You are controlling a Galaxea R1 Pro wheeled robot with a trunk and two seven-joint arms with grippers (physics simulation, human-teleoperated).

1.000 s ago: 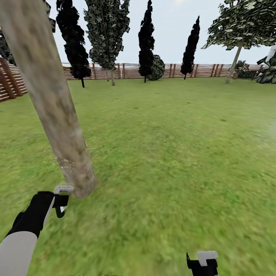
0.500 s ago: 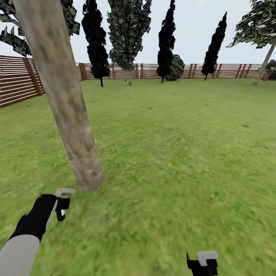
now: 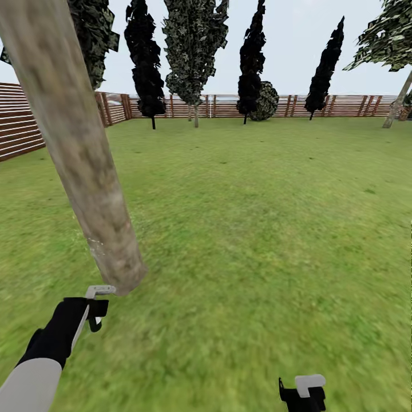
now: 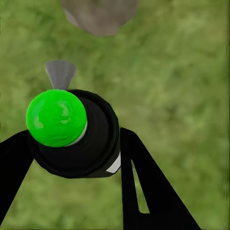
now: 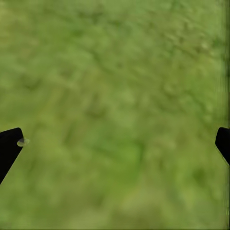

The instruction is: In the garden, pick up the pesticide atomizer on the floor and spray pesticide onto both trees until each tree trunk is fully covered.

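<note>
A wide green lawn (image 3: 257, 217) is stretching back to a brown slatted fence (image 3: 343, 106). 1 thick pale trunk (image 3: 86, 166) is rising from the grass nearby; 4 dark cone-shaped trees (image 3: 250, 63) are standing along the far edge.

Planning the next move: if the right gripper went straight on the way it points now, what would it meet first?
Grass. The right gripper, its fingers spread wide and empty, points down at bare lawn; nothing else appears between it and the ground, though depth is hard to judge.
</note>
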